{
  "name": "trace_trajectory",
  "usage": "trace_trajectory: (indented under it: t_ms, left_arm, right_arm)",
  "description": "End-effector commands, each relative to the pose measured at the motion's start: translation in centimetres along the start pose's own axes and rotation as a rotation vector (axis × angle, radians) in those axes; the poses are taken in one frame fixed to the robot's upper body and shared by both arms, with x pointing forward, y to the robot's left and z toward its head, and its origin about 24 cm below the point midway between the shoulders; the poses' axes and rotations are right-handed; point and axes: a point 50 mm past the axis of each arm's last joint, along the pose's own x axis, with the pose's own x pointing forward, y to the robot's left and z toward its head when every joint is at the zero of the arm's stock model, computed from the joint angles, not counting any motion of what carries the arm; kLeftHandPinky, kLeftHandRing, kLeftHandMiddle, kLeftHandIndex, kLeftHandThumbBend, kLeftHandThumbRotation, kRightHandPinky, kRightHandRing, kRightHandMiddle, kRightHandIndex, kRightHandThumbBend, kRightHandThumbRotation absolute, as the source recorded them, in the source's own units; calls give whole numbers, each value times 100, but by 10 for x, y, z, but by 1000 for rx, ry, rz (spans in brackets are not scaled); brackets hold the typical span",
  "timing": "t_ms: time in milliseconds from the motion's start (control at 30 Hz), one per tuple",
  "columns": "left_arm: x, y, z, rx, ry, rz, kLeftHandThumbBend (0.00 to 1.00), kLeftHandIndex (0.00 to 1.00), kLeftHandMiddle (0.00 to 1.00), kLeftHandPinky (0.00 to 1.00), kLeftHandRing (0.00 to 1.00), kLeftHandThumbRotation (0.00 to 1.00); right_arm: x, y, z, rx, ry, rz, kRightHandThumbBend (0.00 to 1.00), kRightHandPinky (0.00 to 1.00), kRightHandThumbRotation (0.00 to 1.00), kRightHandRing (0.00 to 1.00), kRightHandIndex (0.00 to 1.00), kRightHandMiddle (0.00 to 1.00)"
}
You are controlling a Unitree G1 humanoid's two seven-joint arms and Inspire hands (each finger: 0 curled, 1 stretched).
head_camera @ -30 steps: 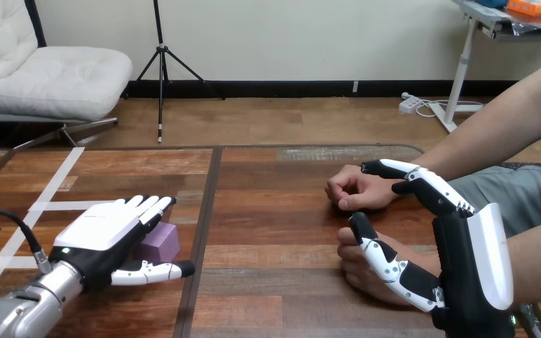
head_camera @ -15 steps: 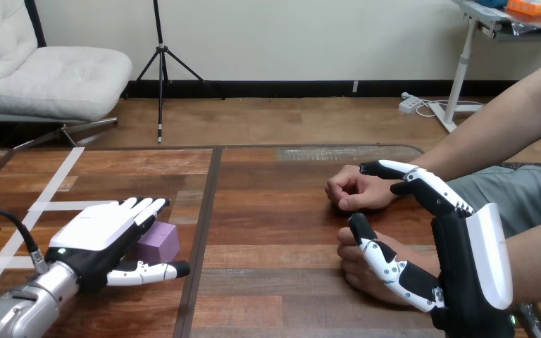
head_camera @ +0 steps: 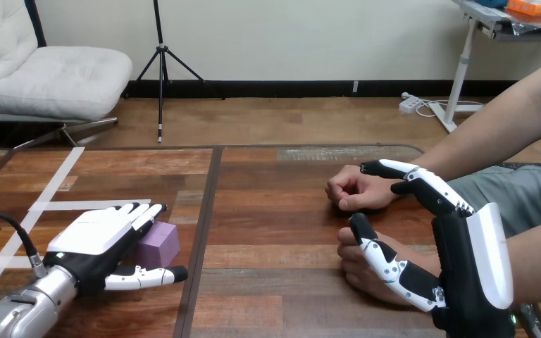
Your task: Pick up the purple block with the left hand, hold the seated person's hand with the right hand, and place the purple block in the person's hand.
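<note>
Now left robot hand (head_camera: 95,236) wide at purple block (head_camera: 162,244); right robot hand (head_camera: 465,271) wide.

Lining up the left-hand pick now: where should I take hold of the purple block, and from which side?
Probably pinch its far and near upright faces, reaching in nearly level from its left. The purple block lies flat on the table, low and boxy; the left robot hand hovers at its left edge, fingers straight at the far side, thumb at the near side.
</note>
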Motion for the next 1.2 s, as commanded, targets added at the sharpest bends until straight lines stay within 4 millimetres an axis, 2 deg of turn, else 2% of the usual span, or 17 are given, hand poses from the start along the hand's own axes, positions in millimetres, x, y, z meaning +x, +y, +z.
trace_trajectory:
  t_ms: [0, 500, 1033, 1167]
  left_arm:
    - [15, 27, 7, -4, -25, 114, 81, 100, 100, 100, 100, 100]
    - [15, 26, 9, -70, -22, 165, 81, 100, 100, 100, 100, 99]
    - [16, 23, 12, -138, -9, 216, 73, 99, 97, 85, 93, 77]
    - [17, 23, 13, -137, -10, 216, 73, 99, 97, 83, 92, 74]
  right_arm:
    - [10, -9, 6, -4, -53, -38, 39, 64, 28, 73, 70, 72]
    - [11, -10, 6, -7, -48, -37, 40, 65, 28, 73, 70, 73]
    - [11, -9, 6, -7, -51, -30, 39, 65, 29, 74, 70, 73]
    - [11, -9, 6, -6, -50, -29, 39, 65, 29, 74, 70, 73]
